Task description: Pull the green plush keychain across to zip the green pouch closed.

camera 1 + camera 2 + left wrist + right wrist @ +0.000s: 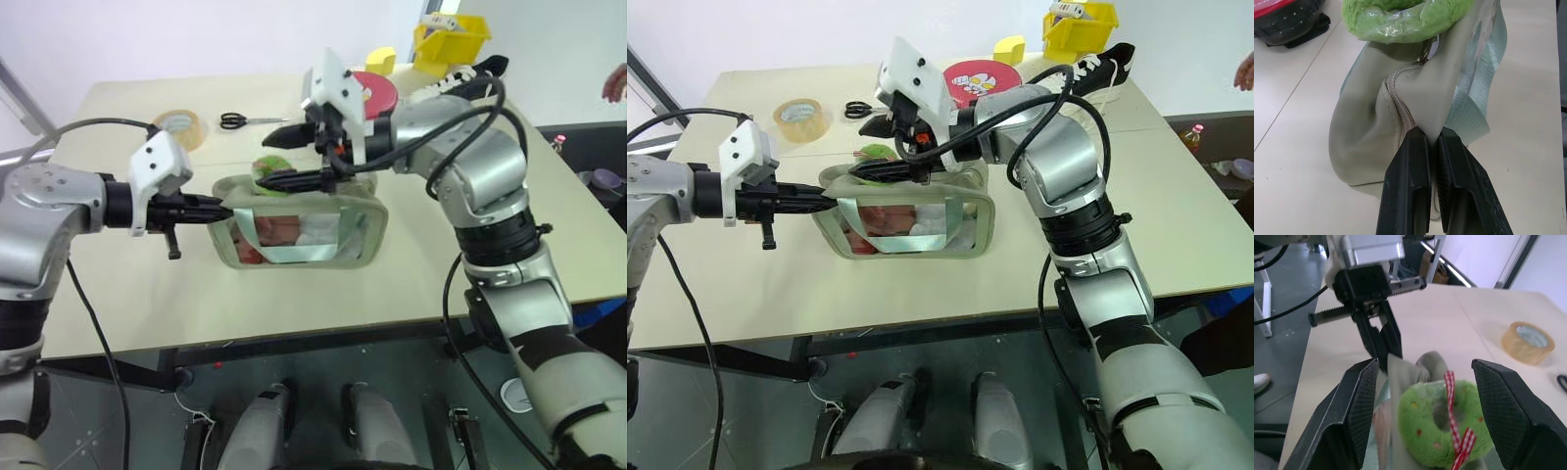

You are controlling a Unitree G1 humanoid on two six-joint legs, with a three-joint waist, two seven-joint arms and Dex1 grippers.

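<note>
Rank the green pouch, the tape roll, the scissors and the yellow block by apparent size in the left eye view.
1. green pouch, by far the largest.
2. tape roll.
3. scissors, long but thin, so close to the tape roll.
4. yellow block, partly hidden and farther away, so unsure.

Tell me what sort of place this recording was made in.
Probably a lab or workshop test bench. A plain beige table holds assorted practice items: a tape roll, scissors, a yellow bin and the green pouch, with bare white walls behind.
</note>
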